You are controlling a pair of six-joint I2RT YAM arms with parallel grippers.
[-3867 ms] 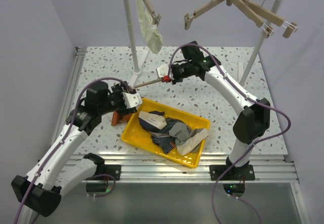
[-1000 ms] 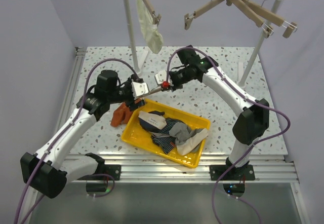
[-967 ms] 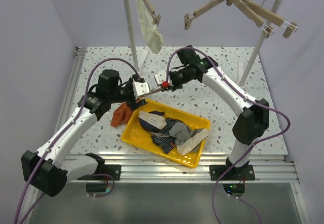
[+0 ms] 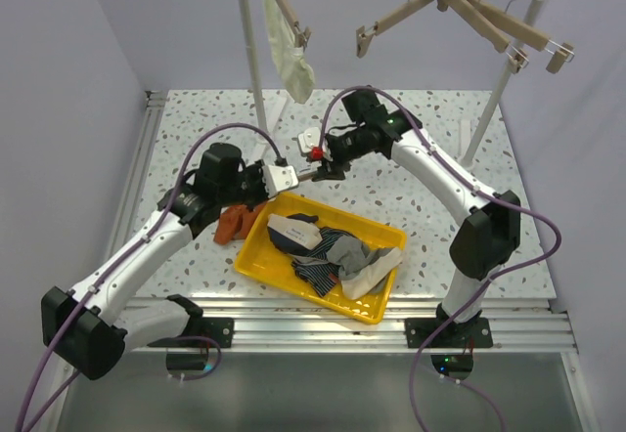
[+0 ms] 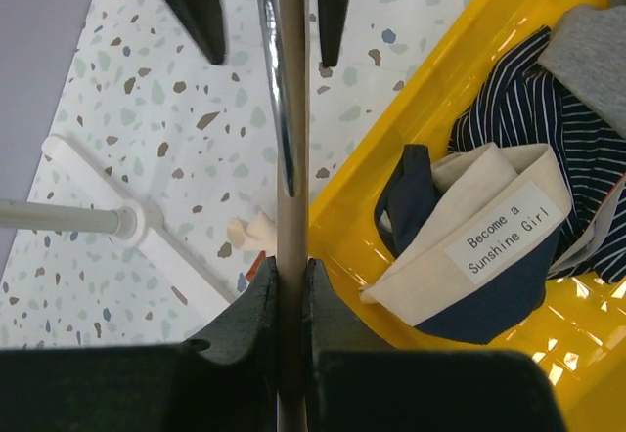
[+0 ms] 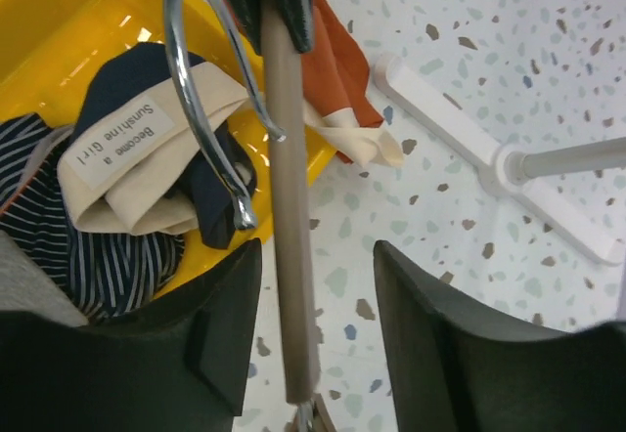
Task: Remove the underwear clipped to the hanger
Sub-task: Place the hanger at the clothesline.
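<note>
Wooden hanger (image 5: 290,158) clamped by left fingers (image 5: 290,300), right fingers (image 6: 313,295) apart around it.

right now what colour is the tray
Yellow tray, clearest in the top view.

The table (image 4: 421,109) has a white top speckled with grey and brown flecks, with metal rails along its near edge and left side. A yellow tray (image 4: 256,256) sits near the middle toward the near edge, turned at a slant, and holds a heap of underwear (image 4: 333,248): navy, striped and grey pieces, one with a cream waistband. An orange-red brief (image 4: 233,223) lies on the tabletop just beside the tray's left end, and farther back the white foot of a clothes rack (image 4: 262,145) rests on the table, with a second post (image 4: 489,119) standing at the far right.
</note>
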